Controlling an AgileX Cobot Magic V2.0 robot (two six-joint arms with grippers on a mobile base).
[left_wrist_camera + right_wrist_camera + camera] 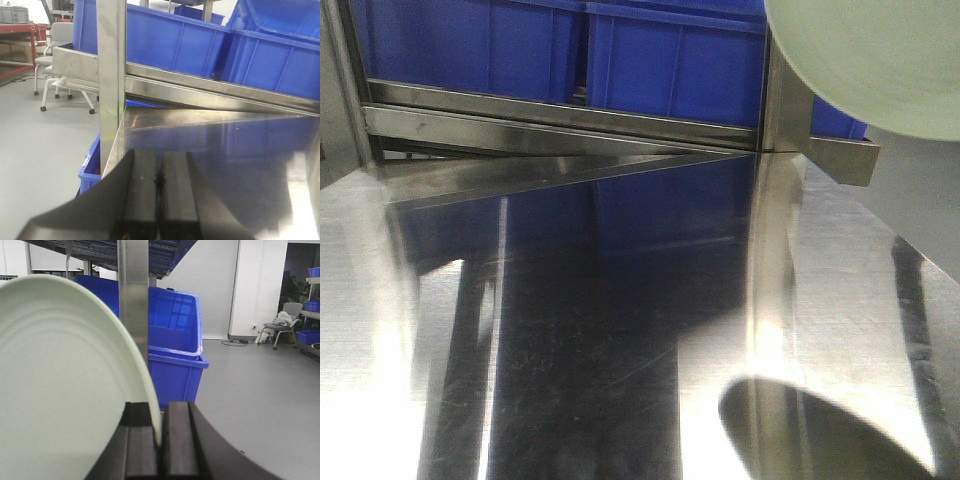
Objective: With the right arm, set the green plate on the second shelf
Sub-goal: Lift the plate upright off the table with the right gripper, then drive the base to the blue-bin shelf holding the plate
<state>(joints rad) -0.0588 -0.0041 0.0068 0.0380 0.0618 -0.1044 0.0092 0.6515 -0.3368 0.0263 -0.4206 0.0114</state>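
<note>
The green plate hangs at the top right of the front view, above the right end of the steel shelf; its shadow falls on the shelf's near right part. In the right wrist view the green plate fills the left half, standing on edge, and my right gripper is shut on its rim, beside the shelf's upright post. My left gripper is shut with nothing in it, low over the shelf's left front edge.
Blue bins stand on the tilted steel rack behind the shelf. An upright post rises at the left corner. Another blue bin stands beyond the right post. Chairs stand on the grey floor.
</note>
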